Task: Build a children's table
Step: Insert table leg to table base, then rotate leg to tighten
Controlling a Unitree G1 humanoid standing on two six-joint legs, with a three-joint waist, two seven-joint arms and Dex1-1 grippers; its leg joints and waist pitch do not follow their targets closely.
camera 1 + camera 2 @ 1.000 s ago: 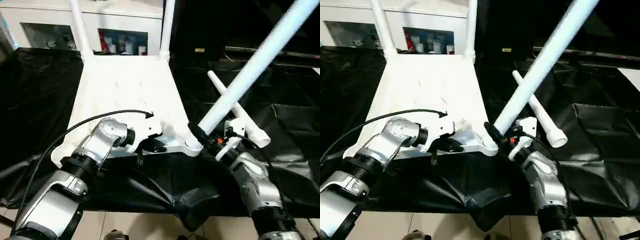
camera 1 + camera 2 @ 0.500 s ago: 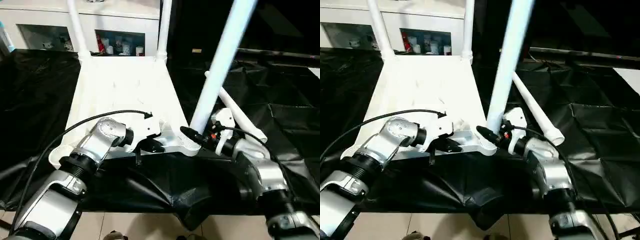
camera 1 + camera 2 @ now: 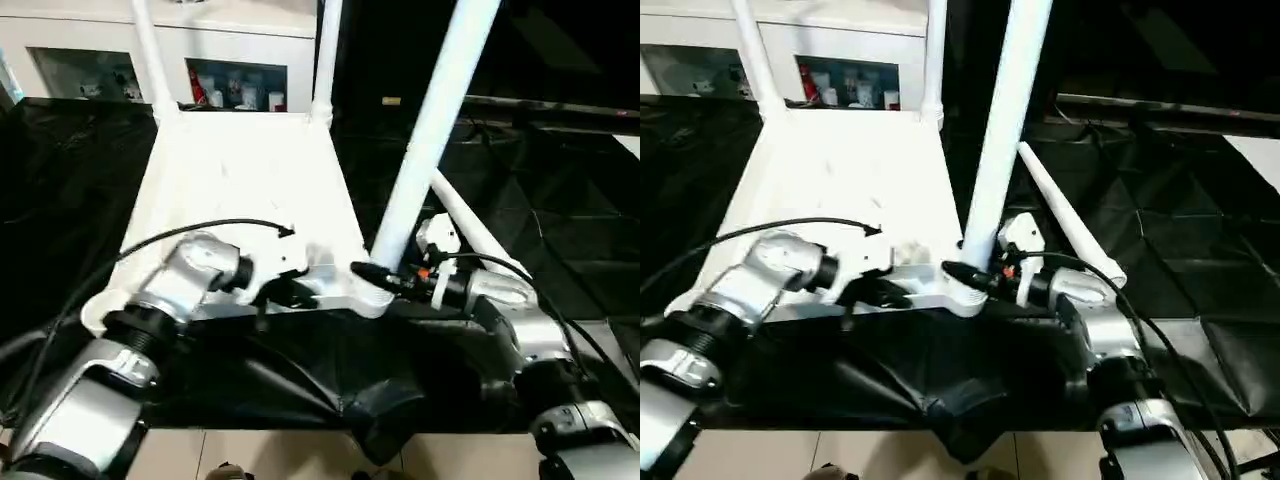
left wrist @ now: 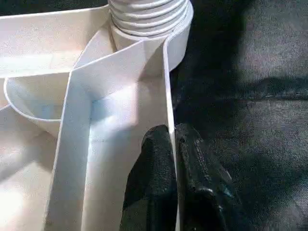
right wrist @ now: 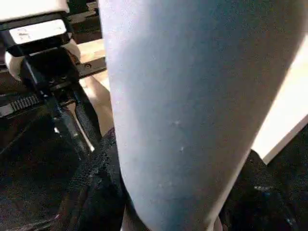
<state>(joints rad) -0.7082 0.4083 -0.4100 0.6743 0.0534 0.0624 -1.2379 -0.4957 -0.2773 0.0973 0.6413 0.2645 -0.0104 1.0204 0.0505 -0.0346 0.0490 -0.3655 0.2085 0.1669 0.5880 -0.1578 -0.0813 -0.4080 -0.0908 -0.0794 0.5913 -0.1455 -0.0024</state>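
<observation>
Left eye view: two long white tubular legs (image 3: 322,55) socketed at twelve o'clock, third leg (image 3: 425,130) clamped by right gripper (image 3: 372,275) entering near corner socket, fourth leg (image 3: 478,232) lying on black-draped surface (image 3: 560,220) at three o'clock, left gripper (image 3: 290,293) pinched shut on upturned white ribbed plastic tabletop (image 3: 245,180) rim.

Tabletop (image 3: 245,175) & leg (image 3: 425,130): smooth white plastic; sheet (image 3: 560,240): crinkly, semi-glossy black.

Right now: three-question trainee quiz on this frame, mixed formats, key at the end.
1. True or false: the left gripper pinches the tabletop's near edge wall.
2. What does the right gripper hold? A) the spare leg on the black cloth B) the leg at the near right corner socket
3. How many legs stand in the far sockets?

Key: 1 true; 2 B; 3 two.
</observation>
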